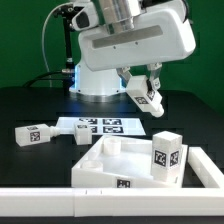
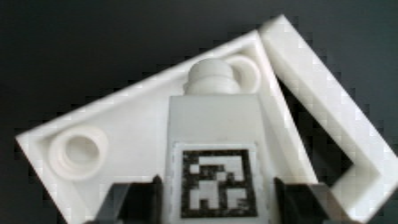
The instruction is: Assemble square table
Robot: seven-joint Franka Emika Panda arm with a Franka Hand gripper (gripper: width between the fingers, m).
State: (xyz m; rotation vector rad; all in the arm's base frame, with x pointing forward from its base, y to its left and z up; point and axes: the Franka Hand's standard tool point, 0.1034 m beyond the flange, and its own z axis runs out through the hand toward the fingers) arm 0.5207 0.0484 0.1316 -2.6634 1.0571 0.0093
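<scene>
— Well, what does the outside camera give us?

— The gripper (image 1: 146, 93) hangs high above the black table (image 1: 30, 105), clenched on one stubby white leg, the held leg (image 1: 149, 101), which is tilted. Well below it lies the tabletop (image 1: 100, 165), rim upward. A standing leg (image 1: 167, 155) is upright on it toward the exterior view's right. Whether it is screwed home I cannot tell. A loose leg (image 1: 33, 135) lies on the table at the exterior view's left, near the marker board (image 1: 100, 125). A long rail (image 1: 60, 205) runs along the front.

— And how would you expect that leg to handle?

— It looks like hard moulded plastic: light, stiff, not fragile, but probably smooth enough to twist in the grip. I'd judge the flat sides around the middle the place to hold it, leaving the end free for a socket.

— Now the wrist camera?

— It looks along the held leg (image 2: 214, 130). The black fingers (image 2: 128, 203) press on both sides by the tag, so the gripper (image 2: 214, 205) is clamped around it, not merely beside it. The leg's round stub (image 2: 222, 72) points toward the tabletop (image 2: 134, 115), and an empty socket (image 2: 75, 150) shows in one corner.

— What does each miss?

— The outside view gives the height and the other legs, and the sockets too. The wrist view gives the grip and the socket, but neither the height nor the other legs.
</scene>
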